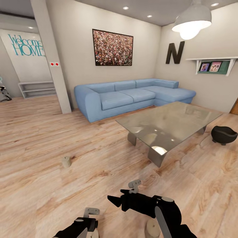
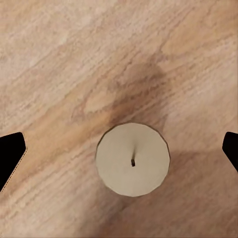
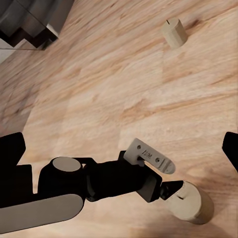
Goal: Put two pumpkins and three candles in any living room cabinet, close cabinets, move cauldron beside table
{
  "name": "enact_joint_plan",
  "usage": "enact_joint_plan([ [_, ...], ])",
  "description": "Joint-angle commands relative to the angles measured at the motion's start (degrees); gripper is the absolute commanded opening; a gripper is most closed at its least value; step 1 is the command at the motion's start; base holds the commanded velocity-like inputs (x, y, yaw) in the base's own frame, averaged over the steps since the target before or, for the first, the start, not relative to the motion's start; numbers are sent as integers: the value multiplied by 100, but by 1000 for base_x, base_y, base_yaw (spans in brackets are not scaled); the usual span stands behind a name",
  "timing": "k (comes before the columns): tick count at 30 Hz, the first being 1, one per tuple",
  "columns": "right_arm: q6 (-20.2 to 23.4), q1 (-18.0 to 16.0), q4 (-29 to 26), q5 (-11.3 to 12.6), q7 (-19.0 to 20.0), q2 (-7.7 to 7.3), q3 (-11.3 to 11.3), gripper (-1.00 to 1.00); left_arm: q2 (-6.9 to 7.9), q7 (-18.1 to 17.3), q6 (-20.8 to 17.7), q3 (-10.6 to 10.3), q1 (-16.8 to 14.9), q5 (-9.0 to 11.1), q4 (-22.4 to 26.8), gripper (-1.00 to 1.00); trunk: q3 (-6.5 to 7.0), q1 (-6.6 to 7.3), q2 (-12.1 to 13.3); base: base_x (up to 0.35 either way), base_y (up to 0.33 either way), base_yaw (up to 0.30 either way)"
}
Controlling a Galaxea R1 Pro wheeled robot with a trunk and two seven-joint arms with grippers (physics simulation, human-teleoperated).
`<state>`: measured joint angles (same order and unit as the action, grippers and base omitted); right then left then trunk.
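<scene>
Left wrist view shows the left gripper (image 2: 119, 153) opened wide above a short pale beige candle (image 2: 133, 158) standing upright on the wooden floor (image 2: 59, 59), between the fingertips, untouched.

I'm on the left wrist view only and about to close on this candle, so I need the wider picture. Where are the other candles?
Observer: A second candle stands upright on the floor ahead and to the left, out in the open.
Operator: And the last one?
Observer: A third candle stands close in, partly hidden behind the right arm in the head view.
Operator: Is the right side free to fetch it?
Observer: Yes, the right gripper is open and holds nothing.
</scene>
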<state>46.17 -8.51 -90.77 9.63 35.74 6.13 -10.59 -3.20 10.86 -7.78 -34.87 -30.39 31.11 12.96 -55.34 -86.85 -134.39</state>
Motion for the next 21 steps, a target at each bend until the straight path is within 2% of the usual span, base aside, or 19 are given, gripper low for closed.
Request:
enact_joint_plan([
  [1, 41, -3, -4, 31, -6, 4, 4, 100, 4, 39, -28, -47, -2, 45, 14, 100, -5, 1, -2, 2, 156, 0],
  [8, 42, -2, -3, 23, -6, 2, 4, 100, 4, 39, -24, -53, -2, 38, 14, 100, -5, 1, -2, 1, 72, 0],
  [21, 41, -1, -2, 26, -6, 2, 4, 100, 4, 49, 5, -54, -2, 32, 47, 100, -5, 1, -2, 0, 4, 0],
])
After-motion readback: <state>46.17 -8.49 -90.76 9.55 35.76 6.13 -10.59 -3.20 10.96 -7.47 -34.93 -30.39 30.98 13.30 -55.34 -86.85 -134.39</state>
